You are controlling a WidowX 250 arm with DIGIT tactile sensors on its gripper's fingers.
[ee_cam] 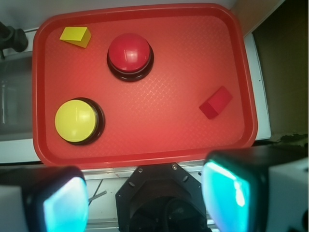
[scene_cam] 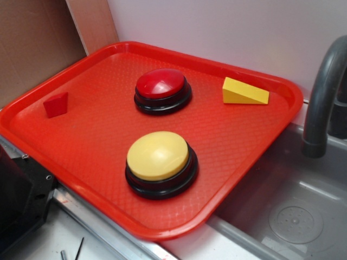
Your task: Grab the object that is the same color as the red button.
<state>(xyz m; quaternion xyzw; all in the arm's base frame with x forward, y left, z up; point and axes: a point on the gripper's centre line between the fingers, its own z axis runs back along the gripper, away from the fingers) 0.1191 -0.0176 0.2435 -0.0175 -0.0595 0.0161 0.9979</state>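
Hovering above the near edge of the red tray (ee_cam: 145, 154), the claw (ee_cam: 147, 198) is seen spread wide and empty. The small red block (ee_cam: 216, 102) is found alone near the tray's right side in the wrist view. The red button (ee_cam: 129, 53) is set farther in, apart from the yellow button (ee_cam: 76, 121) and yellow wedge (ee_cam: 76, 36).

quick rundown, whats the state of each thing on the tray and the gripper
red block: lying on the tray, apart from the buttons, not held
red button: upright on the tray, untouched
yellow button: upright, untouched
yellow wedge: resting near a tray corner
tray: flat beside the sink
gripper: open, empty, off the tray
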